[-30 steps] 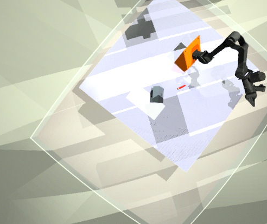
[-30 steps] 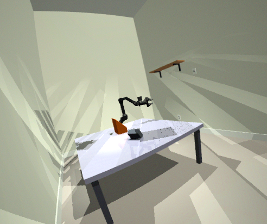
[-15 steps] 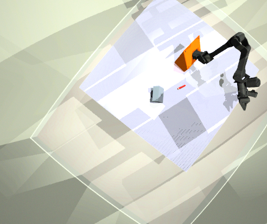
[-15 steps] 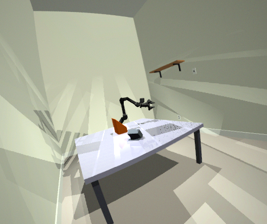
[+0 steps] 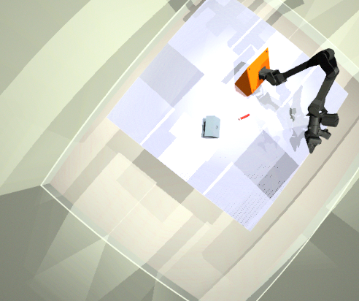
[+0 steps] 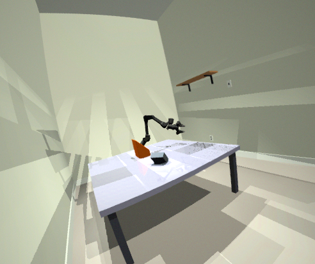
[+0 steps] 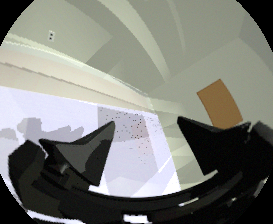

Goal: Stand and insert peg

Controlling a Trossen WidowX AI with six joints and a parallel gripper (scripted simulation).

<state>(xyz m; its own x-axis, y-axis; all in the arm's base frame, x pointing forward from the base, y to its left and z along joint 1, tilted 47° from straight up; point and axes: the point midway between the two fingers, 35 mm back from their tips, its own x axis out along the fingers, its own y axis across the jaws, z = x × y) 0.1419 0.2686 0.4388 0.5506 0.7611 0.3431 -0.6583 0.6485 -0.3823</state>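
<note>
The red peg lies flat on the table, with a pale band near its left end in the top view. I cannot make it out in the exterior view, and it is not in the wrist view. The sloped panel is the small grey block; a small dark mark, seemingly its hole, shows on its face in the top view. My gripper is wide open and empty, raised high above the table, well away from both peg and panel.
An orange wedge stands on the table at the arm's base, near the peg and panel. A brown shelf is on the wall. A brown board shows at the right in the wrist view.
</note>
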